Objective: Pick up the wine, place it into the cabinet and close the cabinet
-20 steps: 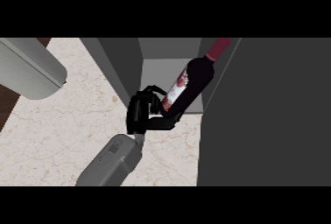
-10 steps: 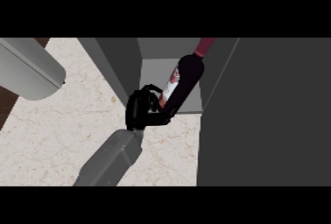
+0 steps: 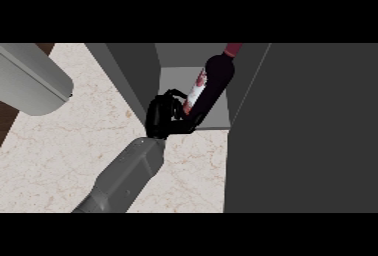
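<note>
- Hand point(image 3: 168, 120) curls round the wine point(image 3: 210, 85) at the cabinet point(image 3: 177, 75) mouth.
- Dark door point(image 3: 303, 130) stands just right of the bottle.
- Grey forearm point(image 3: 29, 80) at upper left; its fingers can't be told.

Matt marbled stone counter point(image 3: 59, 165)

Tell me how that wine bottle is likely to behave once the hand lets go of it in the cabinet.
The wine bottle is tall and narrow and leans now, so it would probably tip if released at this tilt. Its round body suggests it would roll once down. It looks rigid and glossy, so likely smooth in the hand curled round its lower part at the cabinet opening.
</note>
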`<state>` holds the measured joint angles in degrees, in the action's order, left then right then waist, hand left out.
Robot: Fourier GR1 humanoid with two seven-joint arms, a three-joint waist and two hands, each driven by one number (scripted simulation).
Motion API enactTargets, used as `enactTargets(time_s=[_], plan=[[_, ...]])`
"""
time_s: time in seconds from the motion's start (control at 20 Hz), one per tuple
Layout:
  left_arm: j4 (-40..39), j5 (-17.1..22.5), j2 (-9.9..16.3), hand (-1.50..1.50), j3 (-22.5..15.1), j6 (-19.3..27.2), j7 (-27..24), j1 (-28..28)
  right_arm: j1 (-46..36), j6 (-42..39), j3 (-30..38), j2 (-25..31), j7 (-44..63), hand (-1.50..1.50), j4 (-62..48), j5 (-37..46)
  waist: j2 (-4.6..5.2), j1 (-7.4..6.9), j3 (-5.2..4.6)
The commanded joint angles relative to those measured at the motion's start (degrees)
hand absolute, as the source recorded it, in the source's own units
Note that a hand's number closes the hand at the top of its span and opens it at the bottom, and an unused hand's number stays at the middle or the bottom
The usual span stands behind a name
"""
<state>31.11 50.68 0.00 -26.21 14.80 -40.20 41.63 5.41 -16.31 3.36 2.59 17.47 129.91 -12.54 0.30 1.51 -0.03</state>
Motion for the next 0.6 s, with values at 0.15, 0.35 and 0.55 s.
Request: enactTargets(time_s=[0.15,0.35,0.55], plan=[[-4.49,6.16,0.0,1.5,-0.85,-0.49,0.7,6.75,0.99,-2.6,1.37,1.08,-1.55,-1.5,-1.75,-2.9,0.12,0.51,0.01],[-9.53,6.22,0.0,1.5,1.6,-0.5,1.74,12.38,2.28,-0.83,-2.16,-1.25,-2.23,-1.5,-0.09,2.06,0.17,0.64,0.0],[-12.34,6.35,0.01,1.5,2.21,-4.46,-0.46,10.39,2.17,0.36,-2.03,-0.62,2.19,-1.5,4.16,0.09,0.13,0.47,-0.02]])
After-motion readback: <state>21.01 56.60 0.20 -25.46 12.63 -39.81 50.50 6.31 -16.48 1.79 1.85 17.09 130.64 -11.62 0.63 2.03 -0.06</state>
